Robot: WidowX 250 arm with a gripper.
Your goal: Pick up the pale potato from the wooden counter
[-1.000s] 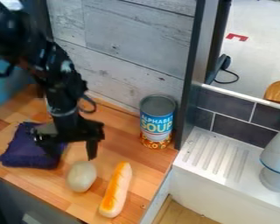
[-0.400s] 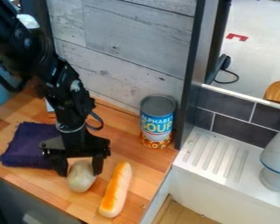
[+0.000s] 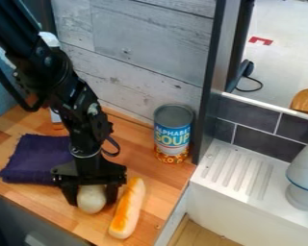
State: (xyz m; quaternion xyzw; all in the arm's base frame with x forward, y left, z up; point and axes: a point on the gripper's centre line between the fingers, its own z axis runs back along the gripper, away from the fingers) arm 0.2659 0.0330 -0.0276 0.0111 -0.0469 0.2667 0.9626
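Observation:
The black gripper (image 3: 92,199) is low over the wooden counter, its two fingers standing on either side of a pale, egg-shaped object (image 3: 91,200). Whether the fingers press on it cannot be told. Just right of the gripper lies a toy bread stick (image 3: 127,209) with an orange stripe, close to the right finger. Behind and left of the gripper is a folded purple cloth (image 3: 34,159). A soup can (image 3: 173,133) stands upright farther back to the right.
A grey plank wall (image 3: 137,53) rises behind the wooden counter (image 3: 158,185). Right of a dark upright post are a white ribbed drainboard (image 3: 237,169) and a grey-white faucet (image 3: 304,173). The counter's front edge runs below the cloth and the bread.
From above the cloth, the gripper has moved right and down, and its fingers now straddle the pale object. The bread, cloth and can have not moved.

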